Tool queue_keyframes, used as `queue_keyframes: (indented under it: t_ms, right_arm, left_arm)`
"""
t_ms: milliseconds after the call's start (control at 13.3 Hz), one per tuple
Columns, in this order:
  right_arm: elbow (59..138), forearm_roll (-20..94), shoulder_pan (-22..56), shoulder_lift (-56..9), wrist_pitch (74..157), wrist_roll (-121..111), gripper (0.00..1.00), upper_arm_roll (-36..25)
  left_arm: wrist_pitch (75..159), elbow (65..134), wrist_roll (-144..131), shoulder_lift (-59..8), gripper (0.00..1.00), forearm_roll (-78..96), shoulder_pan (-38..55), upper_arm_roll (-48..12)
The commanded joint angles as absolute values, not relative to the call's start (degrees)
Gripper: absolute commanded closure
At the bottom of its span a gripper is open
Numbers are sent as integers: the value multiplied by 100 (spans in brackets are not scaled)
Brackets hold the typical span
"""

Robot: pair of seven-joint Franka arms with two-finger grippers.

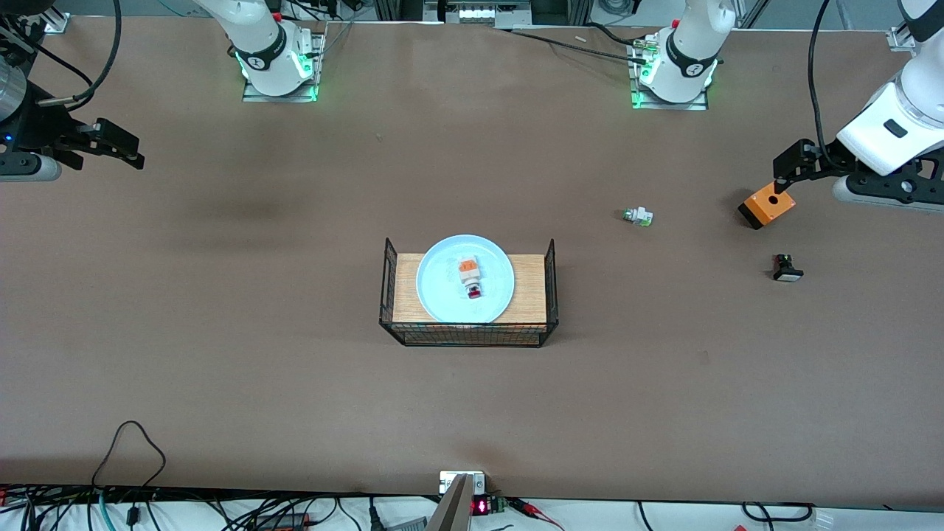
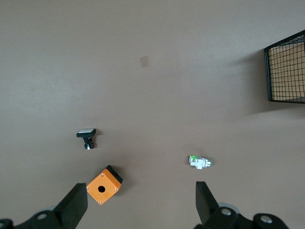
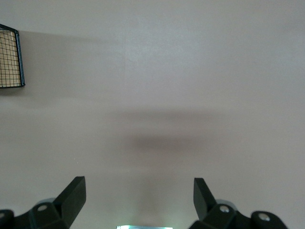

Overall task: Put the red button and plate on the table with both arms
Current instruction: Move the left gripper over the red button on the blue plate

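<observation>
A: Where do the task's things sit?

B: The red button [image 1: 470, 277] lies on the plate [image 1: 442, 295], and the plate rests on the wood top of the wire rack [image 1: 472, 335], mid-table and somewhat closer to the front-camera edge than the arm bases. Neither is on the table [image 1: 295, 398] yet.

A: And the arms?

B: Both are pulled out to the table's ends. The left gripper [image 1: 782, 173] hangs over the left arm's end of the table, high above the area near an orange box [image 1: 767, 207], its fingers [image 2: 74, 205] spread wide with nothing between them. The right gripper [image 1: 122, 147] hovers over the edge at the right arm's end, released too, fingers [image 3: 71, 195] apart over bare table.

A: What could go wrong?

B: I'd say the button is the weak spot. It's loose on a glossy, shallow-rimmed plate, so if the plate is lifted first or tipped at all, the button could slide off and drop. A thin rim also gives a two-finger grip little purchase, so the plate may slip.

A: Anything else?

B: The rack's raised wire ends flank the plate, so an arm reaching in from either end could catch them. And near the left arm's end lie a green-tipped part [image 1: 638, 216] and a black part [image 1: 786, 268] with a white cap. Either could be mistaken for the target.
</observation>
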State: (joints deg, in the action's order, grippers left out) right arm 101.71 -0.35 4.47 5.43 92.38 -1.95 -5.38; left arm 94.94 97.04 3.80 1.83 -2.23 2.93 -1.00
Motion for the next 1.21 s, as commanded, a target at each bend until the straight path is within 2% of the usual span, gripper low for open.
queue_keyframes:
  t_ms: [0, 452, 753, 904, 1130]
  right_arm:
    - [10213, -114, 440, 606, 9281, -255, 0, -527]
    - [10213, -114, 448, 606, 9290, -255, 0, -527]
    - [10213, -114, 439, 606, 9290, -255, 0, -527]
    - [10213, -114, 439, 606, 9299, -255, 0, -527]
    - [10213, -114, 439, 598, 9334, -255, 0, -527]
  left_arm:
    - [9396, 9729, 475, 290, 0, -290, 378, -18]
    - [9387, 9729, 370, 308, 0, -167, 526, -149]
    - [9439, 9765, -1112, 2, 0, 325, 1525, -202]
    - [9858, 9729, -2279, -350, 0, 447, 2054, -289]
    - [10860, 9703, -3617, -807, 0, 518, 2355, -728]
